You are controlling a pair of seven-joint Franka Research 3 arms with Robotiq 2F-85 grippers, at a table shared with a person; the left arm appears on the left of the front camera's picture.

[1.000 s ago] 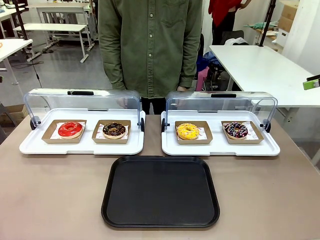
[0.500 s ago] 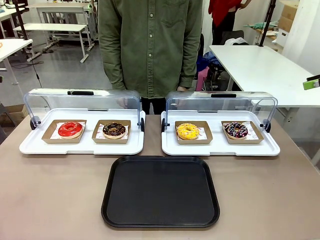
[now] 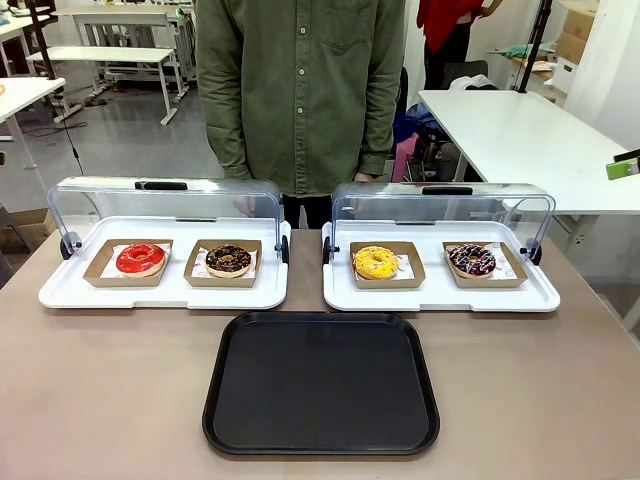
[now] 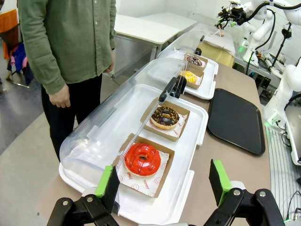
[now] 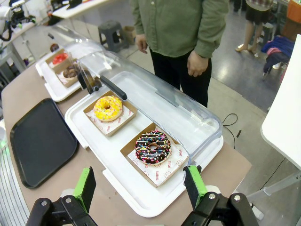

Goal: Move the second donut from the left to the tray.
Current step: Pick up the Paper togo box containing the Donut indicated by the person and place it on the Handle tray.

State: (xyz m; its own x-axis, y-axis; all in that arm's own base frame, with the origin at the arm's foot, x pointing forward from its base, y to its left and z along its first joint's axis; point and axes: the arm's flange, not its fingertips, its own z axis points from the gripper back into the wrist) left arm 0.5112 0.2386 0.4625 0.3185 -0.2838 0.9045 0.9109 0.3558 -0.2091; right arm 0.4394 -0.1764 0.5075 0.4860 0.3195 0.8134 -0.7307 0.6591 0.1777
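While the left gripper (image 4: 163, 181) and right gripper (image 5: 140, 183) both show jaws spread, gripping nothing, the tray (image 3: 320, 385) lies nearest. Beyond it, the second donut from the left (image 3: 229, 259) sits in its holder (image 3: 225, 281) on a white display tray (image 3: 160, 295).

The brown surface (image 3: 100, 400) carries a left display tray (image 3: 165, 297), a right display tray (image 3: 440, 297) and, nearer the camera, the black tray (image 3: 320, 385).

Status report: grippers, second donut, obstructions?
Left gripper, right gripper open, empty. Chocolate-glazed ring donut in brown cardboard holder on white display tray, clear lid raised. Nothing between it and flat black tray.
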